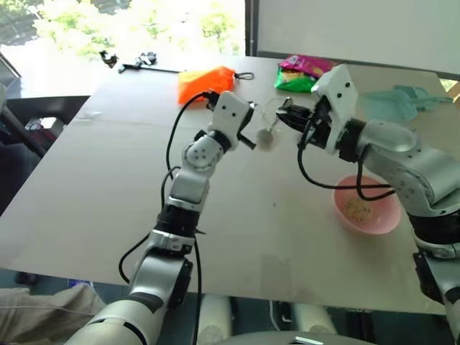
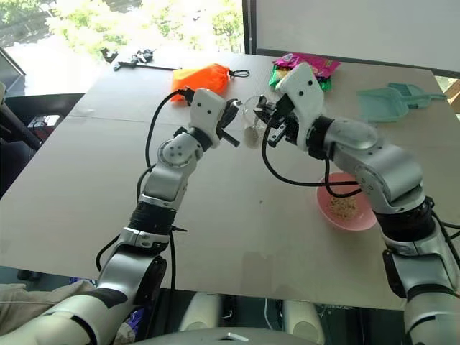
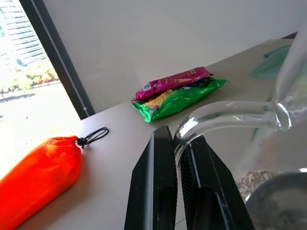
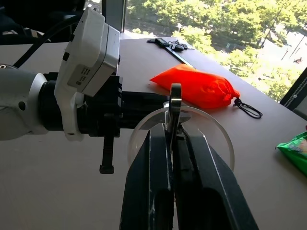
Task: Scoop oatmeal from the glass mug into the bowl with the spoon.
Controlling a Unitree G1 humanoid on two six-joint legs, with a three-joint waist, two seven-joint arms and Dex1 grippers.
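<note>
Grey-beige tabletop, sunlit window behind, white wall beside.

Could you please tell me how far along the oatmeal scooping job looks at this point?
Partly done: some oatmeal already lies in the bowl. In hand: the left gripper is shut on the mug handle, holding it up, and the right gripper is shut on the spoon at the mug's mouth. Left: flakes remain in the mug, so another scoop looks likely.

Clear glass mug off worktop, tilted, oatmeal inside; spoon at rim; pink bowl holds flakes.
</note>
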